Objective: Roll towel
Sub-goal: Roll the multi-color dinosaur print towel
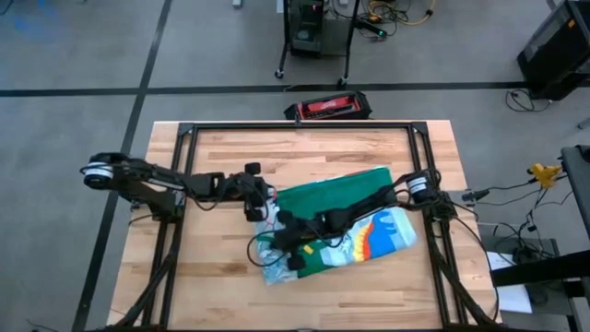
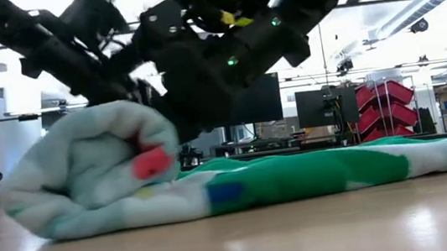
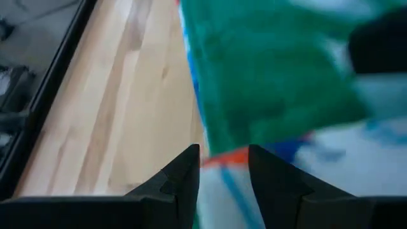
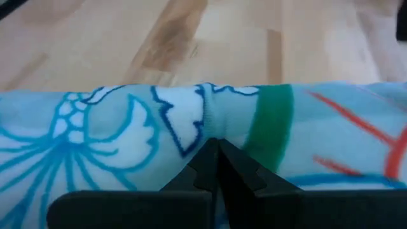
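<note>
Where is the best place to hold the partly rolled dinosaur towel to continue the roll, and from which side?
Probably grip the rolled end of the soft pale blue dinosaur-print towel with green back, from above, near its two ends. The roll is a thick, rounded bundle, while the unrolled part lies flat on the wooden table, giving fingers little to pinch.

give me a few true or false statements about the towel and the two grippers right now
1. The towel is partly rolled at one end, the rest lying flat on the table. True.
2. The right gripper is wide open above the cloth. False: its fingers are shut, pinching a fold of the towel.
3. The left gripper has towel fabric between its fingers. True.
4. The towel hangs over the table's edge. False: all of it lies on the wooden top.
5. A red case sits just past the table's far edge. True.
</note>
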